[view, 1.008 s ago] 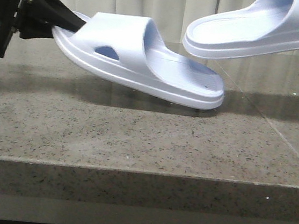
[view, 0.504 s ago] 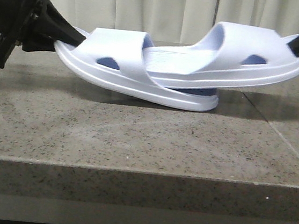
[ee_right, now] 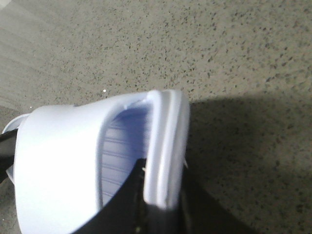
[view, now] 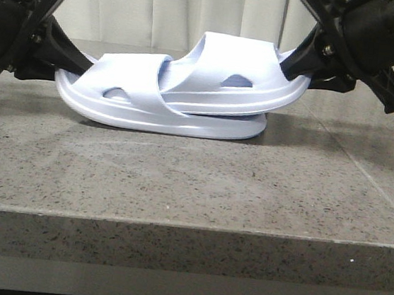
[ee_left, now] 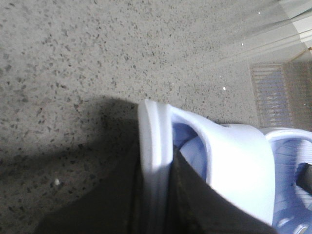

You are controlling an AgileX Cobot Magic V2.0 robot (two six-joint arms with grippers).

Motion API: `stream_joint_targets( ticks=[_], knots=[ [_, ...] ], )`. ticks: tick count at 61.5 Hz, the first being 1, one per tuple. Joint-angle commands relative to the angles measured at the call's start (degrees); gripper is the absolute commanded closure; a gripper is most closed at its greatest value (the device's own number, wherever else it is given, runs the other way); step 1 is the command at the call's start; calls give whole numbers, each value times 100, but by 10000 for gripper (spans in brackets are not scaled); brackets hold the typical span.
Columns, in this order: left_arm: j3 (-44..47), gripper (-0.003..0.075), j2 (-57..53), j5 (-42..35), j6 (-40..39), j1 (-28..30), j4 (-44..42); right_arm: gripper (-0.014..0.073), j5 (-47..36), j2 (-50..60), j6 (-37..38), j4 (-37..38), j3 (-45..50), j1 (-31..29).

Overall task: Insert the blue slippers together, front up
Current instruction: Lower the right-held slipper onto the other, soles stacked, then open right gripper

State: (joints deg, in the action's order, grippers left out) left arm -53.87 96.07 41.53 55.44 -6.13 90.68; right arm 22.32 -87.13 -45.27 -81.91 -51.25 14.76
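Two pale blue slippers lie nested on the grey stone counter point(view: 178, 188). The lower slipper point(view: 136, 87) point(ee_left: 234, 161) rests with its sole on the counter, strap at the left. The upper slipper point(view: 224, 69) point(ee_right: 53, 156) lies on it, tilted up to the right, its heel end pushed under the lower one's strap. My left gripper point(view: 75, 62) point(ee_left: 157, 161) is shut on the lower slipper's toe rim. My right gripper point(view: 299, 63) point(ee_right: 163, 175) is shut on the raised toe rim of the upper slipper.
The counter's front edge point(view: 188, 225) runs across the near side, and a seam point(view: 365, 174) crosses it at the right. Pale curtains point(view: 149, 7) hang behind. A ribbed panel point(ee_left: 273, 97) shows beyond the counter in the left wrist view.
The right gripper moved left and down, sliding its slipper's heel under the other's strap. The left slipper came down flatter onto the counter.
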Motion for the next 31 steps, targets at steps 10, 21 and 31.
stream_joint_targets(
  ticks=[10,21,31],
  knots=[
    [-165,741,-223,884,-20,-228,503,705,804,138,-131,-183,-174,175],
    [-165,741,-223,913,-20,-228,503,559,763,230,-131,125,-178,-31],
    [-165,741,-223,921,-20,-228,503,340,1032,465,-131,470,-178,-568]
  ],
)
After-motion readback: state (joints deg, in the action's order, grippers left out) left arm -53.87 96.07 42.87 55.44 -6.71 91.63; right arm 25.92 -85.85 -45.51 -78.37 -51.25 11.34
